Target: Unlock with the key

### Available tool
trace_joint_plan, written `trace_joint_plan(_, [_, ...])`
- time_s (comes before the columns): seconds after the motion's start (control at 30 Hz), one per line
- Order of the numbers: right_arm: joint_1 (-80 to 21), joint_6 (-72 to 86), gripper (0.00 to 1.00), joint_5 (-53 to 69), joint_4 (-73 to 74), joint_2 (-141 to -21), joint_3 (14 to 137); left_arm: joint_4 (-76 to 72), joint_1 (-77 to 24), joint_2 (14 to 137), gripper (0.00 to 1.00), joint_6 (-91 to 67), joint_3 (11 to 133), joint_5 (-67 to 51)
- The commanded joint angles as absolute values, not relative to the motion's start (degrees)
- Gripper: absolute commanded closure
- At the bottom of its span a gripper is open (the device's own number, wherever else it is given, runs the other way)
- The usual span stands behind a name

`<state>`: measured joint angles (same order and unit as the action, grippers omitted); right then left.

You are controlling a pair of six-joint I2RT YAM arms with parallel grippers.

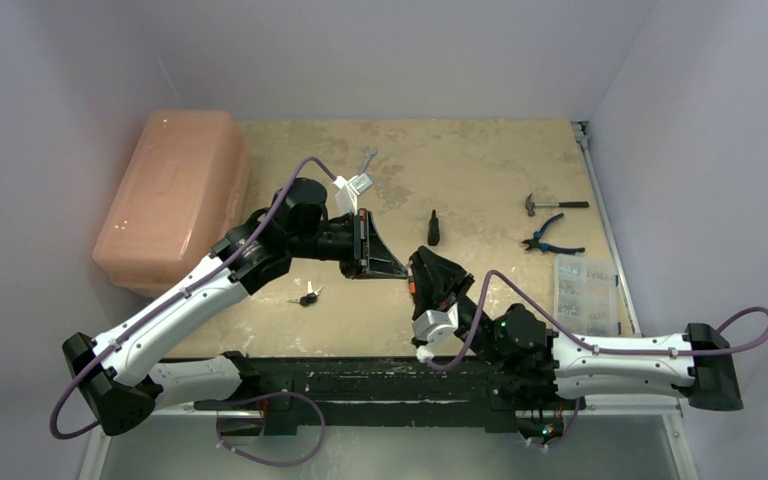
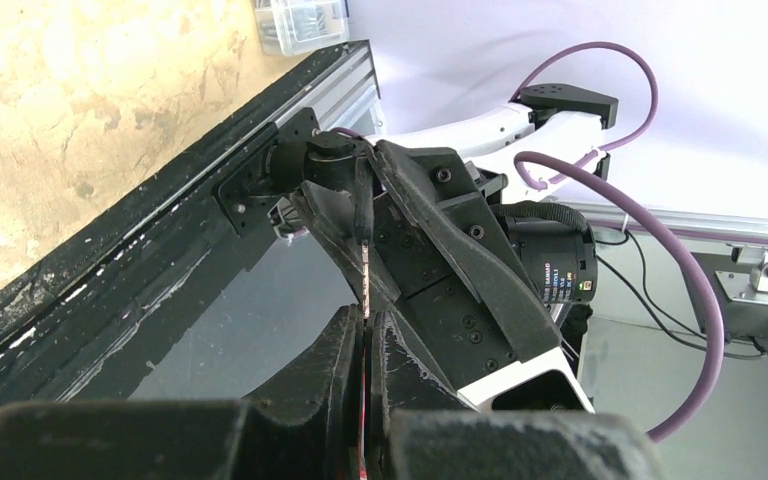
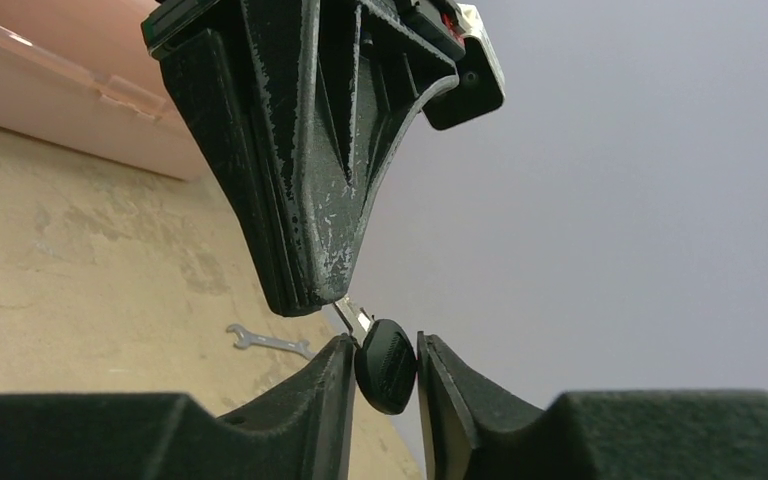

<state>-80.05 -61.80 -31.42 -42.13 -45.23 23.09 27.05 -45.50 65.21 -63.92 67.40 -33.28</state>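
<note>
My left jaws are clenched on the metal blade of the key (image 2: pixel 363 262), and they hold it in the air above the middle of the bench (image 1: pixel 480 160), with the black head pointing towards my right arm. My right jaws are closing around this black head; in the right wrist view the head almost fills the gap and both pads (image 3: pixel 335 385) are close to it, at 9 and at 3 o'clock of the head. So the key is between my two arms, gripped only by my left jaws so far, and it does not touch the bench. On the bench in the top view, a small bunch of keys (image 1: pixel 307 297) lies at 8 o'clock from the meeting point, a pink box (image 1: pixel 175 195) stands at 10 o'clock, a wrench (image 1: pixel 367 157) lies near 12 o'clock, a hammer (image 1: pixel 550 205) and pliers (image 1: pixel 550 240) at 2 o'clock, and a clear parts case (image 1: pixel 585 290) at 3 o'clock.
</note>
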Motion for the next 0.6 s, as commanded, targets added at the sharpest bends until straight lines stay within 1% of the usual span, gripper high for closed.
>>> trace_joint_plan(0.0, [-80.74, -62.37, 0.68, -33.22, -44.64, -45.7, 23.62, 24.51, -45.6, 64.77, 1.0, -64.6, 68.75, -34.06])
trace_joint_plan(0.07, [-81.03, -62.04, 0.73, -33.22, -43.87, -45.78, 23.88, 24.28, -45.62, 64.78, 1.0, -64.75, 68.59, -34.1])
trace_joint_plan(0.17, [-81.33, -61.47, 0.85, -33.22, -42.48, -45.84, 24.2, 23.83, -45.54, 64.8, 1.0, -65.05, 68.54, -34.1])
trace_joint_plan(0.23, [-81.6, -60.77, 0.96, -33.22, -40.8, -45.8, 24.57, 23.72, -45.47, 64.94, 0.99, -65.04, 68.66, -34.01])
trace_joint_plan(0.27, [-81.7, -60.17, 1.0, -33.16, -39.9, -45.73, 24.75, 23.69, -45.32, 64.99, 0.96, -65.02, 68.73, -34.0])
trace_joint_plan(0.33, [-82.03, -58.2, 1.0, -32.86, -37.05, -45.35, 25.43, 23.87, -45.14, 65.09, 0.89, -64.78, 68.82, -34.09])
trace_joint_plan(0.37, [-82.14, -56.75, 1.0, -32.53, -35.21, -45.09, 25.93, 23.98, -44.87, 65.13, 0.87, -64.65, 68.82, -34.1])
trace_joint_plan(0.57, [-82.14, -47.3, 1.0, -31.5, -24.13, -43.57, 29.82, 26.84, -43.67, 64.79, 0.57, -61.48, 70.84, -32.35])
